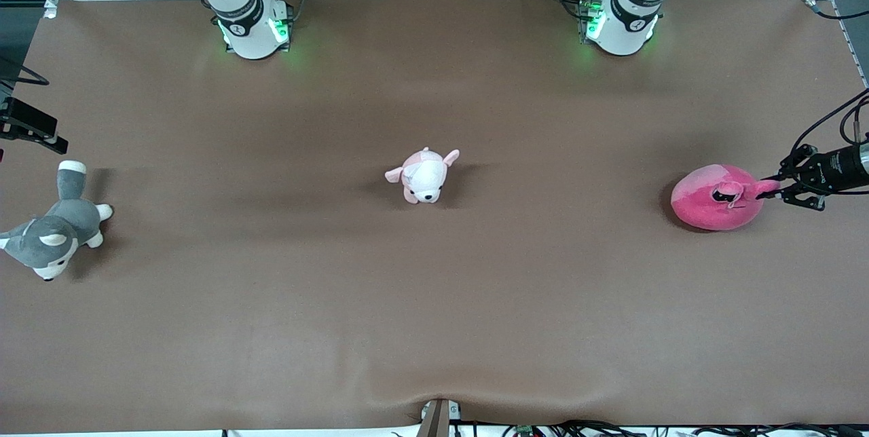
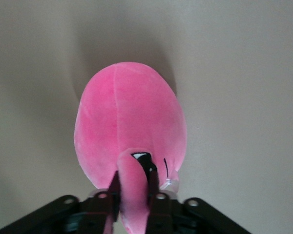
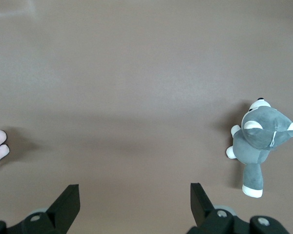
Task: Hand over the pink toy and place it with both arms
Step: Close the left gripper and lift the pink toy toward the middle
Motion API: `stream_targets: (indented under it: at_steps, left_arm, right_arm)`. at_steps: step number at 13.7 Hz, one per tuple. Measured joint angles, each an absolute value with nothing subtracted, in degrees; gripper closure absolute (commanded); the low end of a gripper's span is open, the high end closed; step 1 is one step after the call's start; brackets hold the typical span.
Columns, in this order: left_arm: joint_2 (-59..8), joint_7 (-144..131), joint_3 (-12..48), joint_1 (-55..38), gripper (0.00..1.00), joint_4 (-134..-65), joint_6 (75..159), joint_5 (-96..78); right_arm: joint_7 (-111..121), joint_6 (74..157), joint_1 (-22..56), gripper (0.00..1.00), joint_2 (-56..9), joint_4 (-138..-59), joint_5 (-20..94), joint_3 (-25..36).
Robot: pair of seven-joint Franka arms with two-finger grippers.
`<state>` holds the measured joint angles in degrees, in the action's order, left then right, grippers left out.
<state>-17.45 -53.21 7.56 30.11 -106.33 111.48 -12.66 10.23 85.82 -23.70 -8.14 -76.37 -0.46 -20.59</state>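
The pink toy (image 1: pixel 713 198) is a round hot-pink plush lying on the brown table (image 1: pixel 434 301) toward the left arm's end. My left gripper (image 1: pixel 774 191) is low beside it, shut on a small pointed flap that sticks out of the toy. In the left wrist view the pink toy (image 2: pixel 129 117) fills the middle and the left gripper (image 2: pixel 134 178) pinches that flap between both fingers (image 2: pixel 154 183). My right gripper (image 3: pixel 134 187) is open and empty, high over bare table between the two other plushes; it shows at the left edge of the front view.
A pale pink-and-white plush dog (image 1: pixel 424 176) lies at the table's middle. A grey-and-white plush husky (image 1: pixel 51 233) lies at the right arm's end, also in the right wrist view (image 3: pixel 259 141). My right gripper (image 1: pixel 30 126) juts in above the husky in the front view.
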Motion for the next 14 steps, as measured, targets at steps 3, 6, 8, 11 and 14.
stream_targets:
  at_steps: [3,6,8,11,14]
  left_arm:
    - [-17.4,-53.2,8.3,28.8,1.00,-105.1,111.1,-12.7]
    - [-17.2,-53.8,10.2,27.7,1.00,-99.8,104.8,-12.8]
    - [-16.7,-55.4,12.1,27.6,1.00,-95.3,99.3,-13.8]
    - [-15.6,-62.9,17.2,27.5,1.00,-90.5,95.5,-14.6]
    - [-15.3,-71.3,23.6,27.3,1.00,-87.5,94.5,-14.6]
  right_arm:
    - [10.2,85.8,-23.7,0.00,-8.1,-76.4,-0.5,-20.6]
    - [10.2,85.8,-23.7,0.00,-8.1,-76.4,-0.5,-20.6]
    - [10.2,85.8,-23.9,0.00,-8.1,-76.4,-0.5,-20.6]
    - [10.2,85.8,-24.1,0.00,-8.1,-76.4,-0.5,-20.6]
    - [10.2,85.8,-24.1,0.00,-8.1,-76.4,-0.5,-20.6]
